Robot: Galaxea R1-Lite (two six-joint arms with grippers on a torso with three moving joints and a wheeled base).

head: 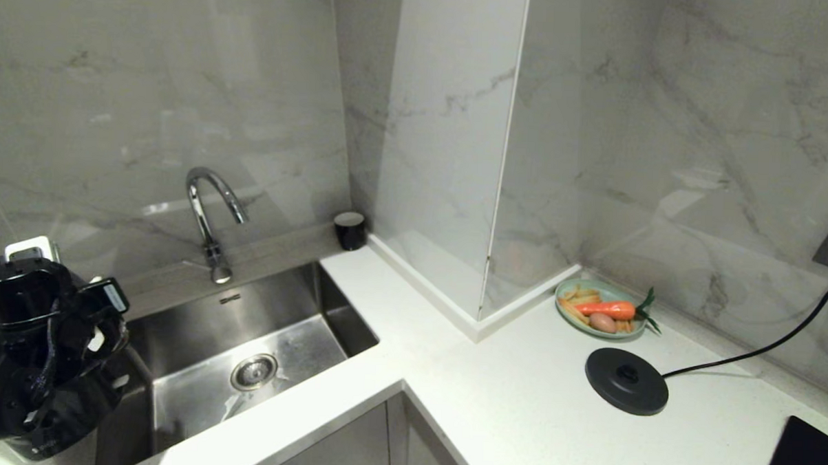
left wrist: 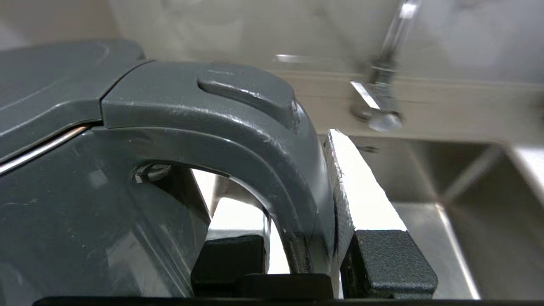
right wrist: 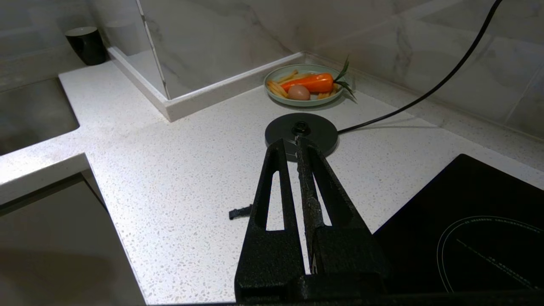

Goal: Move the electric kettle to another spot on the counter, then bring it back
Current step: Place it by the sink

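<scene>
A marble-tiled kitchen corner held the white speckled counter (head: pixel 518 401) and a steel sink (head: pixel 244 350) at lower left of the head view. The round kettle base (head: pixel 626 381) sat bare at lower right, near a plate of carrot and chips (head: pixel 601 308). At far lower left the left gripper (left wrist: pixel 316 255) had its fingers clamped on the electric kettle (left wrist: pixel 85 191) by its loop handle. The right gripper (right wrist: pixel 297 144) hung over the counter, fingers together.

No readable text, label or brand shows in any view.
</scene>
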